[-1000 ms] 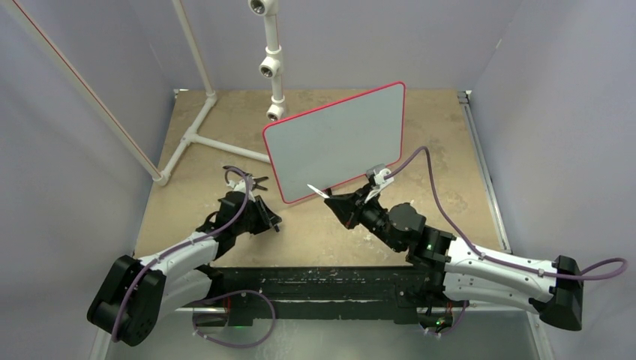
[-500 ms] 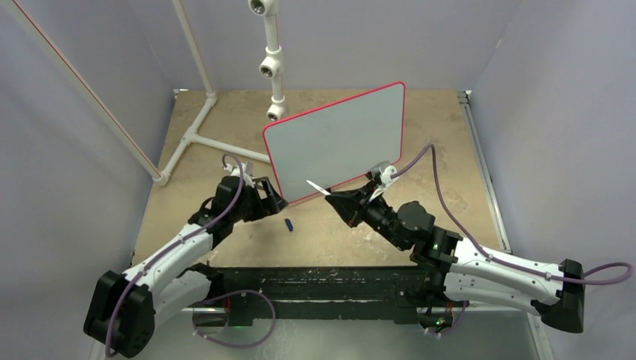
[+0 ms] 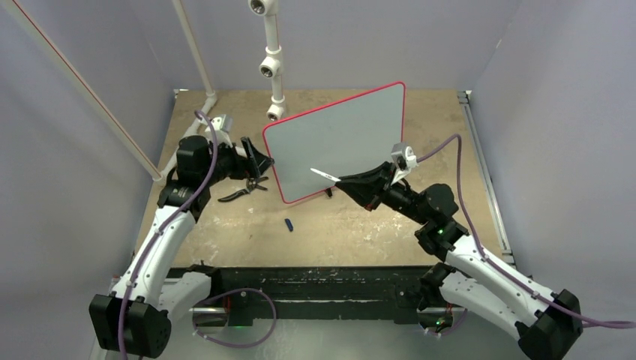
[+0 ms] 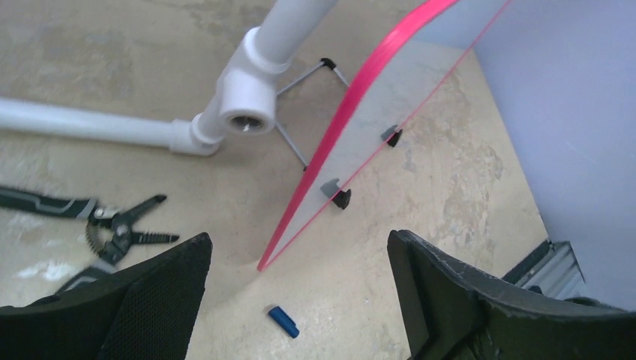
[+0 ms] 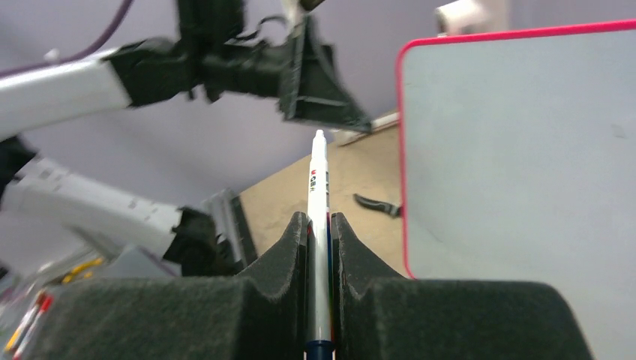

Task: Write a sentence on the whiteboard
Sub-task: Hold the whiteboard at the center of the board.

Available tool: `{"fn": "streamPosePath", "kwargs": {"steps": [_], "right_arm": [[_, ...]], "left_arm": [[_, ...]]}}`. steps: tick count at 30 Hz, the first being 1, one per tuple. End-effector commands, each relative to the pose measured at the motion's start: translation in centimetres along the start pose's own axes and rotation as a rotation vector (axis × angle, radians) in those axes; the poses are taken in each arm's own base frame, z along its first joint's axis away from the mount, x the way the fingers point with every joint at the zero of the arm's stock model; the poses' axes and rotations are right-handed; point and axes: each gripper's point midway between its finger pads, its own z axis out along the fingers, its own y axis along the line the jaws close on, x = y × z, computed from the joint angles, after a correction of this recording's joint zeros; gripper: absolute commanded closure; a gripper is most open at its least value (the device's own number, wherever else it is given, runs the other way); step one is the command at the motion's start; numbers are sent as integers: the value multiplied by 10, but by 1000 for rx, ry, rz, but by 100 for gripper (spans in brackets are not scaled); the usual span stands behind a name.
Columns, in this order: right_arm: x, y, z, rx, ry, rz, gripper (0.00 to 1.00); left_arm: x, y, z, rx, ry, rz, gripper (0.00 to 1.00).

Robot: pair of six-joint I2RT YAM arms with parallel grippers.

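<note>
The whiteboard [image 3: 337,142] stands propped on small black feet mid-table, its face bare of any writing. I judge it light and stiff, with a slick face on thin supports, so it is likely to skid or tip back under pen pressure. The red frame along its left edge looks the safest place to steady it. My left gripper [image 3: 255,159] hangs just off that left edge, jaws spread wide and holding nothing. My right gripper [image 5: 320,232], in front of the whiteboard's lower edge, is clamped on a white marker [image 5: 319,180]; I cannot tell whether the tip touches. Pliers [image 4: 112,225] lie left of the whiteboard's near corner, and a small blue cap [image 4: 283,321] lies just in front of it.
</note>
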Motion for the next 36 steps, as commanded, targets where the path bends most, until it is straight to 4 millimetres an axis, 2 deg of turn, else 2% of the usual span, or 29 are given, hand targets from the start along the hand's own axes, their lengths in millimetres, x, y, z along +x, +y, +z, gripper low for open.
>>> {"fn": "streamPosePath", "kwargs": {"steps": [1, 4, 9, 12, 15, 18, 20, 22, 27, 36], "right_arm": [[-11, 44, 1, -245, 14, -46, 100], [-12, 45, 3, -275, 21, -52, 100], [-16, 32, 11, -216, -7, -57, 100], [-22, 12, 22, -116, -25, -69, 100], [-32, -5, 26, -6, -87, -73, 100], [-44, -16, 32, 93, -141, -103, 100], [-45, -12, 41, 131, -149, -122, 100], [-43, -12, 50, 174, -143, -147, 100], [-37, -25, 67, 266, -147, -162, 100], [-21, -33, 92, 321, -122, -211, 100]], "left_arm": [[-24, -36, 3, 210, 8, 177, 13], [-27, -40, 10, 255, 29, 234, 17], [-38, -40, 15, 262, -27, 294, 26], [-38, -28, 22, 214, -23, 293, 31], [-33, -30, 30, 250, -9, 280, 36], [-29, -30, 37, 276, 19, 269, 44], [-27, -29, 38, 276, 19, 273, 48], [-26, -27, 37, 268, 8, 279, 52], [-23, -19, 39, 237, 4, 292, 62], [-20, -15, 41, 228, 10, 312, 78]]}}
